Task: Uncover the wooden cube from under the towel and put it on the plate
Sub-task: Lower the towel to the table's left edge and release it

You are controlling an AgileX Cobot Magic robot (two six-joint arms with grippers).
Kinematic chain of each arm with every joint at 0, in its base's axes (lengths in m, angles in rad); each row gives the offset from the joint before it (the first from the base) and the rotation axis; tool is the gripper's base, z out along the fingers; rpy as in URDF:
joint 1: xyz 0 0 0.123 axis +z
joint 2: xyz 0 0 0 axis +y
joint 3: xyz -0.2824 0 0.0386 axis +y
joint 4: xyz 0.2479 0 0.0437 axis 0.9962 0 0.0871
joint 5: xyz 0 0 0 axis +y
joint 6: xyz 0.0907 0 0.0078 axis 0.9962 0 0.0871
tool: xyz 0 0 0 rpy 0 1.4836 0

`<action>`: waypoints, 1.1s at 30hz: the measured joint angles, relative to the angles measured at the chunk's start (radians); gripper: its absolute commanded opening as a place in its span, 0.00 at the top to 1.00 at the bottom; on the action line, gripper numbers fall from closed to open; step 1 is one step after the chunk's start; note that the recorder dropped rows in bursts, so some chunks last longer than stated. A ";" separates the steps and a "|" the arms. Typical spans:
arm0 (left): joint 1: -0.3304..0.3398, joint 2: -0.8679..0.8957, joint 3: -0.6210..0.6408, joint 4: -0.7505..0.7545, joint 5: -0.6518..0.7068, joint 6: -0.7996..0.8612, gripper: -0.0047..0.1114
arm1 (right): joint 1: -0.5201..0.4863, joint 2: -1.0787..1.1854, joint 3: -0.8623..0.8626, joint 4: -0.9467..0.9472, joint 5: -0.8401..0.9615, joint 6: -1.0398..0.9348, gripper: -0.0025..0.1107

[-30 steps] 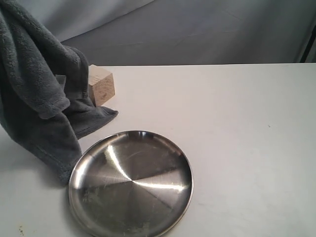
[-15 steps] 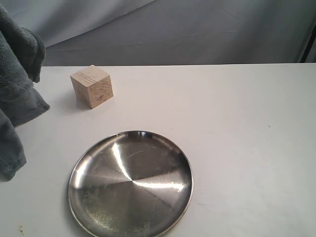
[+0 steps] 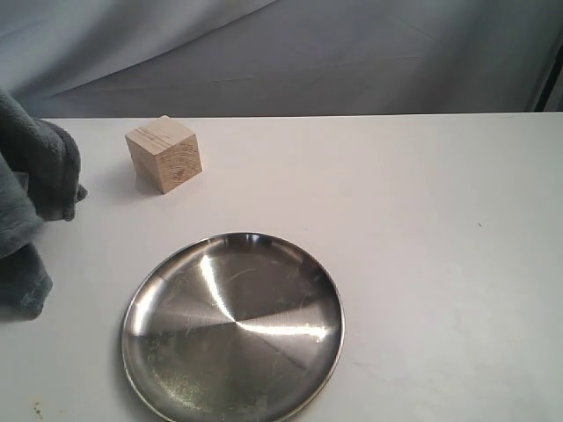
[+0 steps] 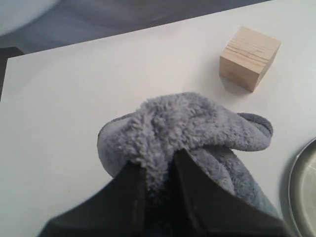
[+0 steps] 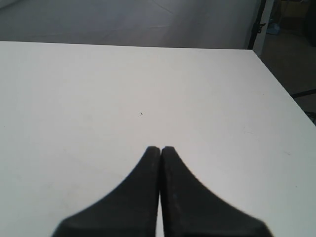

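Observation:
The wooden cube point(image 3: 164, 153) stands bare on the white table, left of centre and behind the plate point(image 3: 233, 327); it also shows in the left wrist view as the cube point(image 4: 249, 57). The grey-blue towel point(image 3: 31, 207) hangs at the far left edge, well apart from the cube. My left gripper point(image 4: 157, 167) is shut on a fold of the towel point(image 4: 182, 126), which hangs down over the table. A sliver of the plate point(image 4: 305, 190) shows beside it. My right gripper point(image 5: 161, 148) is shut on nothing, over bare table. Neither gripper shows in the exterior view.
The white table point(image 3: 422, 229) stretches to the right of the plate and cube. A grey cloth backdrop point(image 3: 352, 53) hangs behind it. The table's edge point(image 5: 276, 84) and a dark floor show in the right wrist view.
The towel was pulled left off the cube and now hangs at the left edge. The cube now stands fully uncovered. Plate and cube have not moved.

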 measured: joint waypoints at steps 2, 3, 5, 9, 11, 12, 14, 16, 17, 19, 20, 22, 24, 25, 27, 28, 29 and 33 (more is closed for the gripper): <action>0.000 0.000 0.009 -0.008 0.001 0.000 0.96 | 0.000 0.000 0.000 0.000 0.000 0.000 0.98; 0.000 -0.002 0.019 -0.016 0.001 0.005 0.96 | 0.000 0.000 0.000 0.000 0.000 0.000 0.98; 0.000 -0.002 0.048 -0.025 0.002 0.015 0.96 | 0.000 0.000 0.000 0.000 0.000 0.000 0.98; 0.000 -0.002 0.144 -0.029 -0.002 0.037 0.96 | 0.000 0.000 0.000 0.000 0.000 0.000 0.98; 0.000 0.002 0.197 -0.019 -0.027 0.037 0.96 | 0.000 0.000 0.000 0.000 0.000 0.000 0.98; 0.000 0.006 0.221 -0.014 -0.038 0.037 0.96 | 0.000 0.000 0.000 0.000 0.000 0.000 0.98; 0.000 0.019 0.260 -0.004 -0.065 0.037 0.96 | 0.000 0.000 0.000 0.000 0.000 0.000 0.98; 0.000 0.035 0.285 0.000 -0.094 0.037 0.96 | 0.000 0.000 0.000 0.000 0.000 0.000 0.98; 0.000 0.045 0.297 0.000 -0.108 0.037 0.96 | 0.000 0.000 0.000 0.000 0.000 0.000 0.98; 0.000 0.070 0.315 0.000 -0.125 0.037 0.95 | 0.000 0.000 0.000 0.000 0.000 0.000 0.98; 0.000 0.084 0.323 -0.006 -0.130 0.037 0.95 | 0.000 0.000 0.000 0.000 0.000 0.000 0.98; 0.000 0.111 0.334 -0.018 -0.135 0.040 0.95 | 0.000 0.000 0.000 0.000 0.000 0.000 0.98; 0.000 0.140 0.336 -0.025 -0.137 0.040 0.95 | 0.000 0.000 0.000 0.000 0.000 0.000 0.98; 0.000 0.154 0.339 -0.027 -0.140 0.040 0.95 | 0.000 0.000 0.000 0.000 0.000 0.000 0.98; 0.000 0.178 0.339 -0.027 -0.142 0.043 0.95 | 0.000 0.000 0.000 0.000 0.000 0.000 0.98; 0.000 0.190 0.339 -0.028 -0.144 0.044 0.93 | 0.000 0.000 0.000 0.000 0.000 0.000 0.98; 0.000 0.202 0.339 -0.028 -0.144 0.046 0.90 | 0.000 0.000 0.000 0.000 0.000 0.000 0.98; 0.000 0.234 0.343 -0.029 -0.146 0.048 0.66 | 0.000 0.000 0.000 0.000 0.000 0.000 0.98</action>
